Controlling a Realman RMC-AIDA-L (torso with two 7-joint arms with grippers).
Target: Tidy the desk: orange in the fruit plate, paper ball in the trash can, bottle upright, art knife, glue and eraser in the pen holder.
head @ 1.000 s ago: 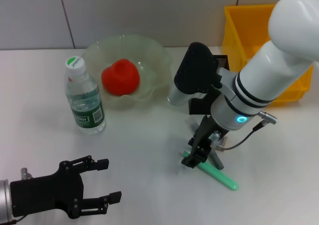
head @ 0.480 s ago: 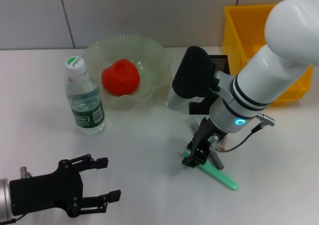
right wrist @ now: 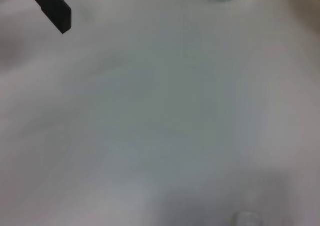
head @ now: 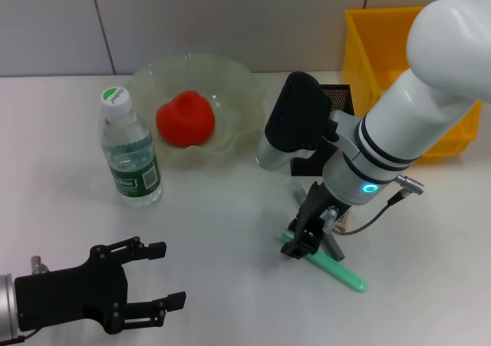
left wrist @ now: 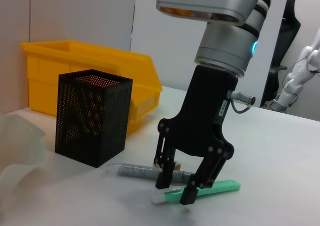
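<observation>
Pickup of the green art knife [head: 330, 265] looks like the step in hand. The right gripper [left wrist: 175, 188] stands almost straight down over the knife's far end, its jaws spread and straddling the green handle, tips at or just above the worktop [head: 215, 231]; nothing is clamped yet as far as the left wrist view shows. Just behind the knife lies a grey tube, likely the glue [left wrist: 137, 172], touching or nearly touching one jaw. I cannot make out the eraser with any certainty.

Other parts of the tidy-up appear finished: the orange [head: 185, 118] sits in the fruit plate [head: 230, 74], and the bottle [head: 129, 151] stands upright to the robot's left of that plate. The pen holder [left wrist: 93, 117] stands just behind the gripper, with the yellow trash can [left wrist: 85, 60] beyond it. The left gripper [head: 157, 277] hangs low over the near left of the worktop, jaws apart and empty, seemingly idle.

Next, the jaws need to close squarely across the thin handle without catching the glue tube, then lift and carry the knife the short way to the pen holder, tipping it end-down so that it drops through the open top.
</observation>
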